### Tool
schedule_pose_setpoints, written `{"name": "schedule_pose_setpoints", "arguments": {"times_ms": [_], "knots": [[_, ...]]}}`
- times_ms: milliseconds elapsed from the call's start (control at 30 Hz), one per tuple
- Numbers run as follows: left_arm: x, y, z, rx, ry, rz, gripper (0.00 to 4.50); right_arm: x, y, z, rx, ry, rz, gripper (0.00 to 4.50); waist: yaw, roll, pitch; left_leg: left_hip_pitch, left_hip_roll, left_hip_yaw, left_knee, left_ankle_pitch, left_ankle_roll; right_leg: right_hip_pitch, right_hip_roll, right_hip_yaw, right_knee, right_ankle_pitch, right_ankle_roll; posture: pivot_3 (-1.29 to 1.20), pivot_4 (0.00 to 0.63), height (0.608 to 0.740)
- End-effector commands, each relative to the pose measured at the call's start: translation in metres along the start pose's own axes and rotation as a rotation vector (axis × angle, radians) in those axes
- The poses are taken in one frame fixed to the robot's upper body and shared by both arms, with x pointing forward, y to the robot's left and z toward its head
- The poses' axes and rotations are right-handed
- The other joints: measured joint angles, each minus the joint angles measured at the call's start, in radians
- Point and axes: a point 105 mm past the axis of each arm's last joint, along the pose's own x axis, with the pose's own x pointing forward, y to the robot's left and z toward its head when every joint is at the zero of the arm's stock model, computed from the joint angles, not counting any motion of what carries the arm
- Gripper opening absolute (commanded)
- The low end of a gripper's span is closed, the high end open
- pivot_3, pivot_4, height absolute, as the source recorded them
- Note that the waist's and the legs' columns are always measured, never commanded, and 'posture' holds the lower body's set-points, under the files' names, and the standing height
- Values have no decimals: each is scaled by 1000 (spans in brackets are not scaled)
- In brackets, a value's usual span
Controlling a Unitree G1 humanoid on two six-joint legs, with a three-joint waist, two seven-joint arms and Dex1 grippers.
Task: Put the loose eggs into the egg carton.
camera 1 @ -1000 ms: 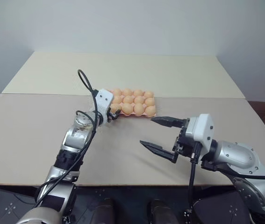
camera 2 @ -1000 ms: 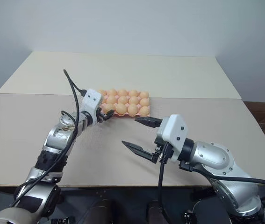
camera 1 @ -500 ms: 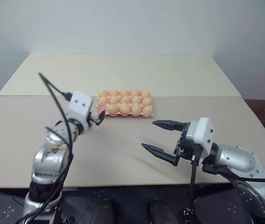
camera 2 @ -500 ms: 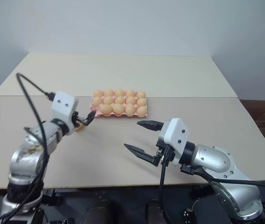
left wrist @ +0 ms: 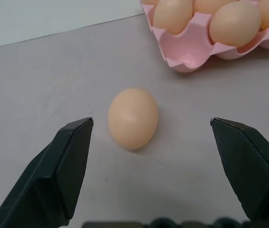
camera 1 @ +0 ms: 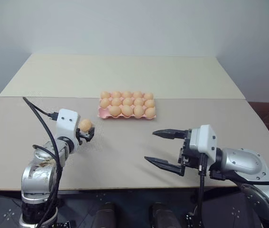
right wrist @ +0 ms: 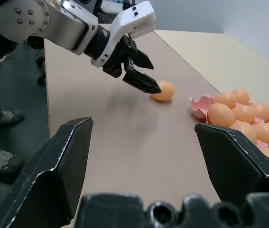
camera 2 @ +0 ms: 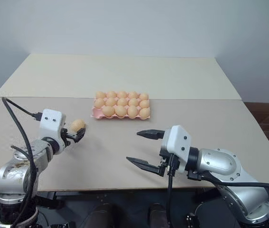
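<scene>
Since a second ago, the left pincer (camera 1: 86, 135) is sitting farther from the egg carton (camera 1: 127, 105), having drawn back toward the near left part of the table (camera 1: 125, 147); earlier its fingers were right at the carton's near left corner. Its fingers are standing wide apart now and gripping nothing, as the left wrist view is showing: one loose egg (left wrist: 133, 118) is lying on the table between the two black fingertips (left wrist: 75, 142) without touching either, a little short of the carton's near left corner and apart from it. From the head views this egg is appearing just past the left pincer's tips, between that pincer and the carton. The pink carton is resting near the middle of the table, just on the near side of the seam that is crossing the tabletop, and every cup that is showing is carrying an egg except the empty one at the near left corner. The right pincer (camera 1: 165, 148) is hovering over the near right part of the table, pointing toward the left side, well apart from the carton and from the loose egg, in much the same place as before. Its fingers are spread wide too, with nothing between them.
</scene>
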Motion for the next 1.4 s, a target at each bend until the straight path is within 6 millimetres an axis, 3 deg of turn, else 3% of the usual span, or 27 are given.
{"name": "schedule_pose_setpoints", "arguments": {"times_ms": [33, 333, 533, 700, 933, 1400], "knots": [[-2, 3, 13, -1, -53, 12, 4302, -2, 1, 10, -44, -29, 13, 4056, 0, 0, 0, -1, 0, 0, 0, 0, 0, 0, 0, 0, 0, 0, 0, 0, 150, 740], [-36, 8, 6, -4, -143, 139, 4302, -9, -3, 6, -54, -32, -21, 4056, -3, 0, 0, -1, 0, 0, 0, 0, 0, -1, 0, 1, 0, 0, 0, 0, 150, 740], [-61, -18, -6, -64, -281, 48, 4302, -11, -5, -2, -43, -62, -82, 4056, -2, 0, 0, 0, 0, 0, 0, 0, 0, 0, -1, 1, -1, 0, 0, 0, 150, 740], [-70, -23, -22, -61, -330, 40, 4302, -12, -4, -9, -30, -87, -147, 4056, 2, 0, 0, 0, 1, 1, 0, 0, 0, 0, -1, 1, -2, 0, -2, 0, 150, 740], [-70, -13, -25, -20, -396, 100, 4302, -13, 2, -12, -7, -81, -120, 4056, 2, 0, 0, 0, 1, 2, 0, 0, 0, 0, -1, 1, -2, -2, -7, 0, 150, 740], [-28, 4, -2, -41, -204, 84, 4302, -1, -10, 0, 2, -2, -143, 4056, -2, -1, 0, -1, 1, 1, 0, 0, 0, -1, 0, 0, -1, 1, -1, 0, 150, 740]]}}
